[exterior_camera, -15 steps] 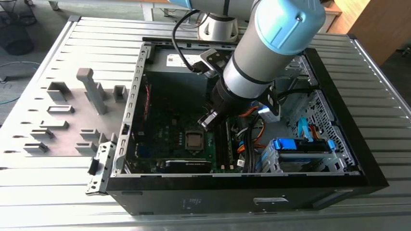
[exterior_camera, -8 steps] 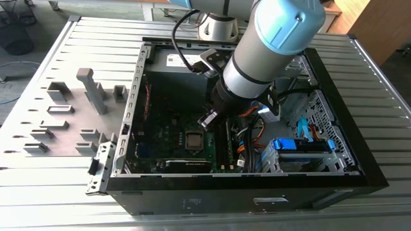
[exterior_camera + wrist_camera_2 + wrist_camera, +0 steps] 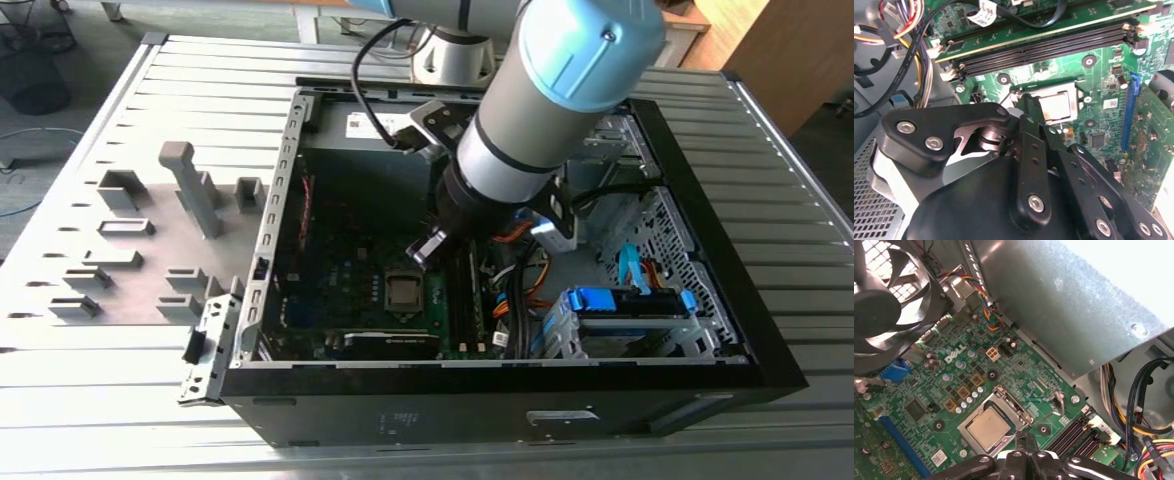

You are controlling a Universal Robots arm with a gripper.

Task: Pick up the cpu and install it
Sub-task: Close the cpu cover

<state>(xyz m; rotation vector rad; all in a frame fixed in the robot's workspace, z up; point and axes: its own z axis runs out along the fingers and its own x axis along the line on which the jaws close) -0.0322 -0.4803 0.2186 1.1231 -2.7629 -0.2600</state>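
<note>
I am working inside the open computer case (image 3: 747,330), which is lying on its side on the slatted surface (image 3: 120,390), and my arm is reaching down over the green motherboard (image 3: 959,370). The cpu (image 3: 988,428) is lying flat in its socket (image 3: 1019,407), its plain silver-grey top facing up, with the metal socket frame around it; the second wrist view is showing the same chip (image 3: 1056,106) just past my tool (image 3: 1029,107). I judge that the cpu is already seated and that I am at the installing end of the task, not the picking end, though I cannot tell whether the frame is latched down.

My tool (image 3: 1026,442) is hanging just above the board at the edge of the socket, near the side that faces the black memory slots (image 3: 1069,432). The fingers (image 3: 1026,440) are looking drawn close together with nothing between them, so I am holding nothing. Whether the tips are touching the frame or hovering over it I cannot tell.

Any further move here is calling for care: the frame is thin, the chip must stay flat, and the bundle of coloured wires (image 3: 901,30) and the case fan (image 3: 884,305) are crowding the space nearby.
</note>
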